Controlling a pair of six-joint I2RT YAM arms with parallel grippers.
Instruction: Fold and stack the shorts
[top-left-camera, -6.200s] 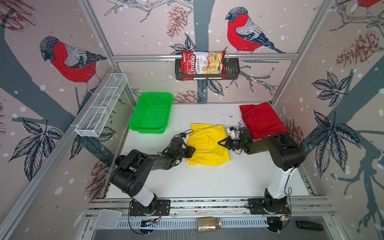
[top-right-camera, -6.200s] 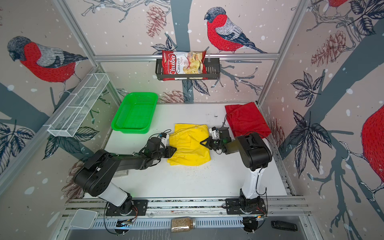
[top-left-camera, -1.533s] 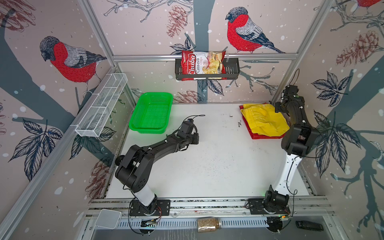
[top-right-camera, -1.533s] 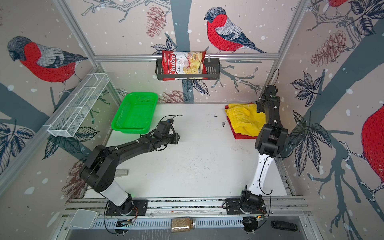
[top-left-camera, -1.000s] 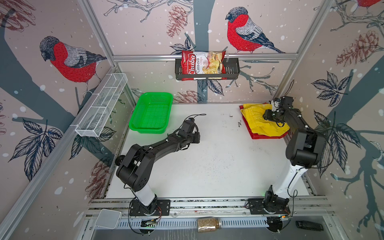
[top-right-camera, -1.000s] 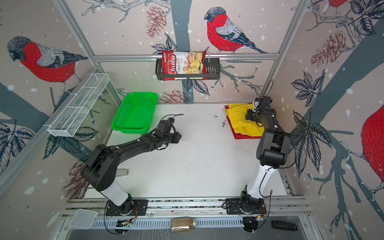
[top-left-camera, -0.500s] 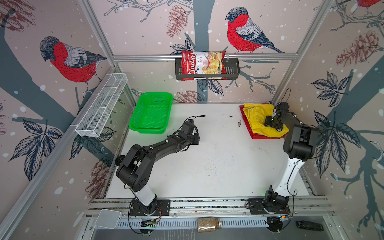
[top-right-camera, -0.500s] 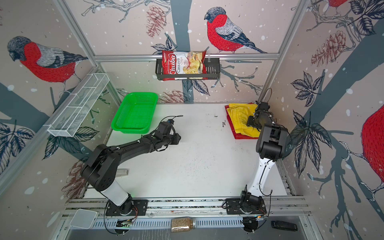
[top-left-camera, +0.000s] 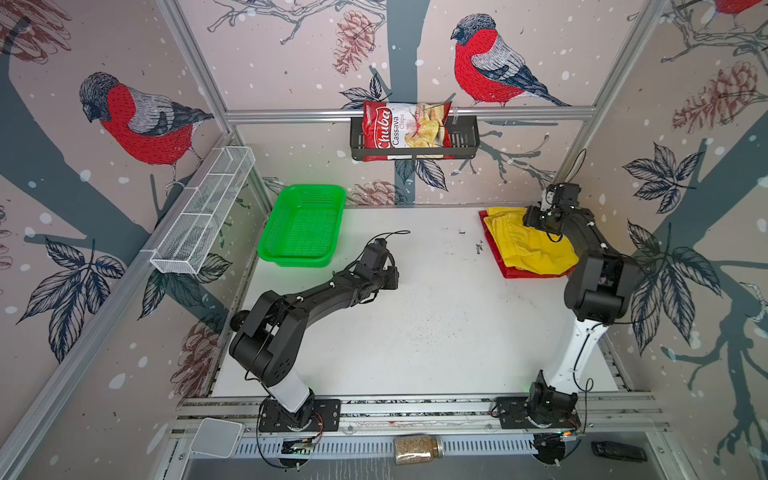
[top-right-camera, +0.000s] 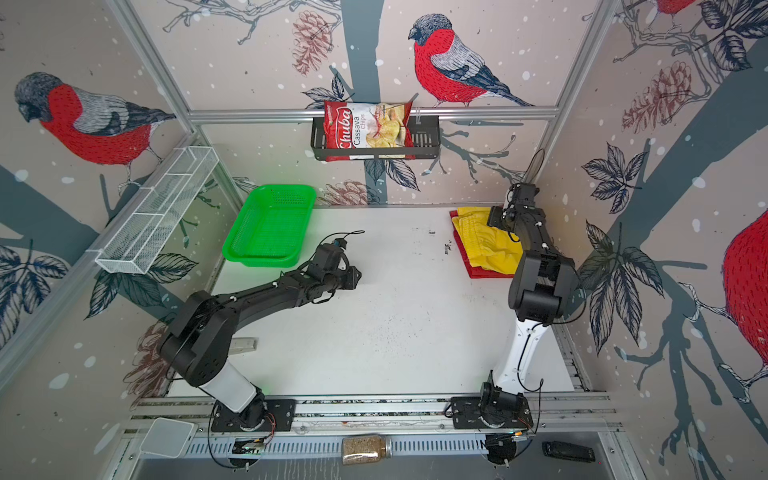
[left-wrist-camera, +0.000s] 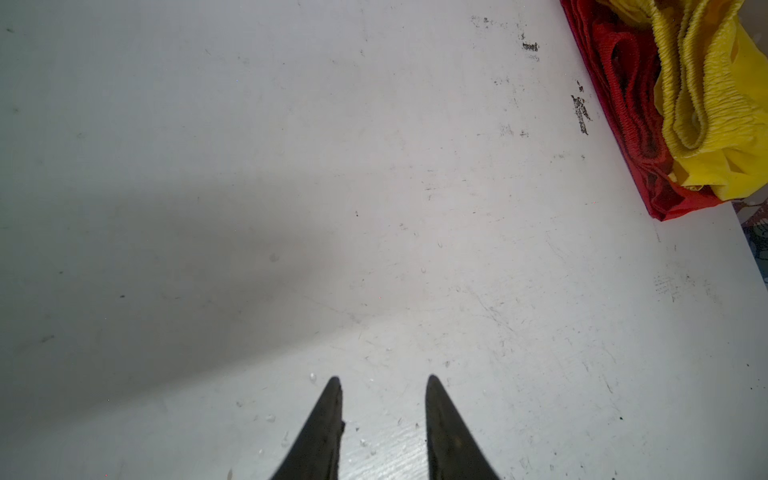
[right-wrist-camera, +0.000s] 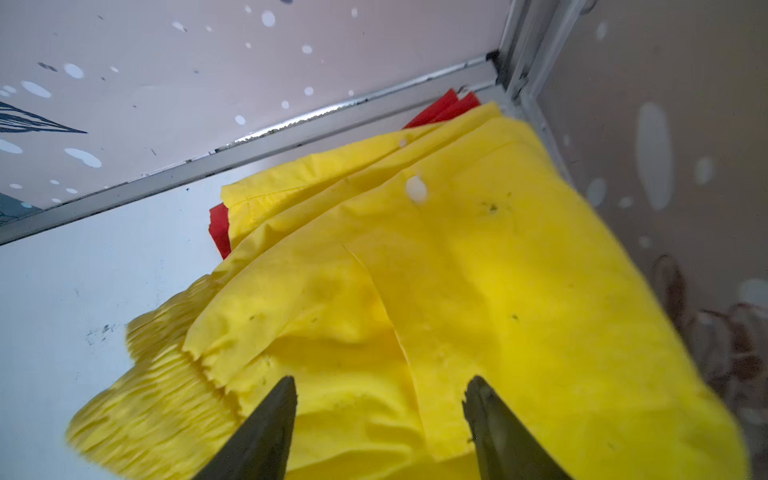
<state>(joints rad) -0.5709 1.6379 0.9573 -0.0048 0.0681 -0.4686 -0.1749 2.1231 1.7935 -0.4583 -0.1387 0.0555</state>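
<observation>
Yellow shorts (top-left-camera: 530, 249) are being rested on red shorts (left-wrist-camera: 623, 95). The cloth is judged soft, light and slippery, so it is best pinched at the ribbed waistband (right-wrist-camera: 158, 395). Right gripper (right-wrist-camera: 382, 380) is being held wide above them and left gripper (left-wrist-camera: 383, 378) narrow-gapped over the table; both are empty.

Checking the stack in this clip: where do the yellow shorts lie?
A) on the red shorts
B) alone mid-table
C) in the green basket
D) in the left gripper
A: the yellow shorts lie over the red shorts, whose edges show beneath.
</observation>
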